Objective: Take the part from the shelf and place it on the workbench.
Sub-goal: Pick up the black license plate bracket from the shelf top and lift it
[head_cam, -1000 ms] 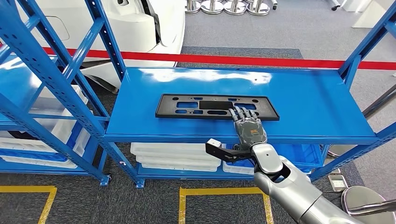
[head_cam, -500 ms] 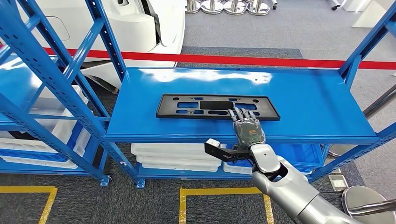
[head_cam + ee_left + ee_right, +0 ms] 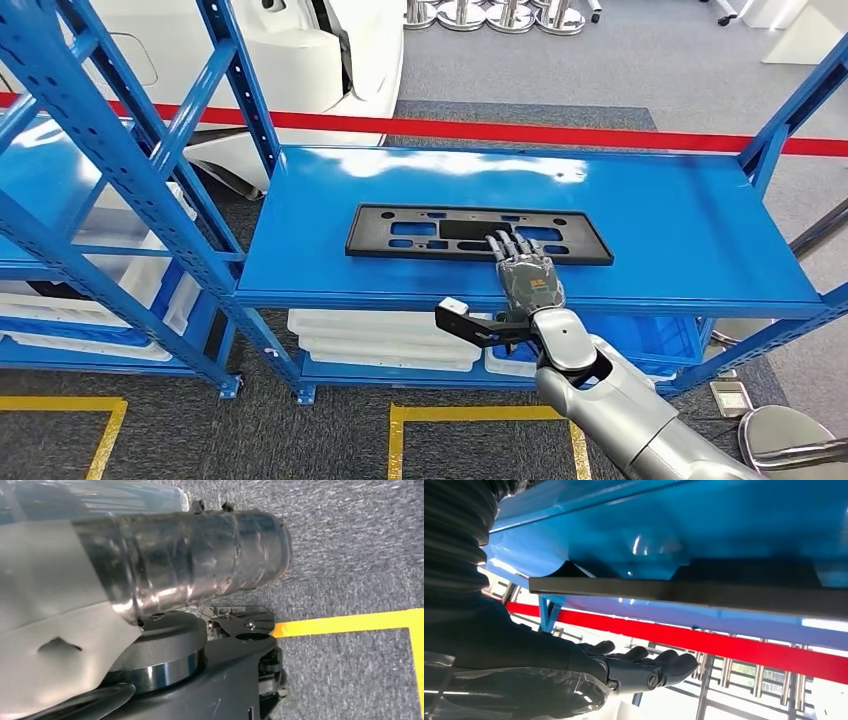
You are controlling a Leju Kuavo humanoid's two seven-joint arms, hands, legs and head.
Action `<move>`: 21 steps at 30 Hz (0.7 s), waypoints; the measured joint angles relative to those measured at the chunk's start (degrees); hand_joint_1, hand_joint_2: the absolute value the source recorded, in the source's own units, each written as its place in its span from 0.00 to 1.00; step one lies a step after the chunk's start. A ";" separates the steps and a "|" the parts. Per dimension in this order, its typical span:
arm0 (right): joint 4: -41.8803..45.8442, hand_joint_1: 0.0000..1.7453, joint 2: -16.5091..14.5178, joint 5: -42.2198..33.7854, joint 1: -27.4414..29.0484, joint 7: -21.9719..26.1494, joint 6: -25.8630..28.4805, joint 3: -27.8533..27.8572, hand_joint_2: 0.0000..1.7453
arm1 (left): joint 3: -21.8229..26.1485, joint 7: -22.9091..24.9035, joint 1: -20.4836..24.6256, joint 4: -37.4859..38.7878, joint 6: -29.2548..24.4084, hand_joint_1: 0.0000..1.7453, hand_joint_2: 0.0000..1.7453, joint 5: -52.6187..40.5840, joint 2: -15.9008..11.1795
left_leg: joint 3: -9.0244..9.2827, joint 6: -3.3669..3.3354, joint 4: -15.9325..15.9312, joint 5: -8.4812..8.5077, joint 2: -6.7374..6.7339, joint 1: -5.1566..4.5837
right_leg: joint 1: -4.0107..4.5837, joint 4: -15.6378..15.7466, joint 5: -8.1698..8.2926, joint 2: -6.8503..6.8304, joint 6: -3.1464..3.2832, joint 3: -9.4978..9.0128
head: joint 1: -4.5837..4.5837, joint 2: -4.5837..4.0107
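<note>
right hand (image 3: 528,278) flat over part (image 3: 478,234) near edge, shelf (image 3: 680,230) front lip

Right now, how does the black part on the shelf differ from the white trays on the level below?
The black part is one flat plate with cutouts lying on the top blue shelf, under the right hand fingertips. The white trays are stacked on the lower level, untouched. Both are long and lie flat.

I saw the part (image 3: 478,234) lying flat on the shelf (image 3: 660,225), my right hand (image 3: 527,277) at its near edge, fingers (image 3: 506,245) over it, trays (image 3: 385,337) on the level below
</note>
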State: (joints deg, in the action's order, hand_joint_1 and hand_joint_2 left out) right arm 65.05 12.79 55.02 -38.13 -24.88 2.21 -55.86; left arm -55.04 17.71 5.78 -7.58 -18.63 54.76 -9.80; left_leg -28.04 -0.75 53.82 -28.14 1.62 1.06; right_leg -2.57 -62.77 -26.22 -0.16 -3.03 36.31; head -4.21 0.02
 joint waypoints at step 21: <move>-0.83 0.00 -0.91 -0.03 -0.48 0.27 0.16 -0.26 1.00 | -0.02 -0.08 0.03 0.06 0.16 0.00 0.00 0.47 -0.49 | -5.29 0.66 1.80 3.28 -1.19 -0.55 | 0.83 8.57 -2.07 0.11 0.76 -7.99 | -0.55 0.00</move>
State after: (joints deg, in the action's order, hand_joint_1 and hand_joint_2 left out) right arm 64.22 11.87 54.99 -38.61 -24.61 2.37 -56.12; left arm -55.06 17.63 5.81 -7.52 -18.47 55.23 -10.28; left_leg -33.33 -0.09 55.63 -24.87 0.44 0.51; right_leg -1.75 -54.20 -28.28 -0.05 -2.27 28.32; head -4.76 0.02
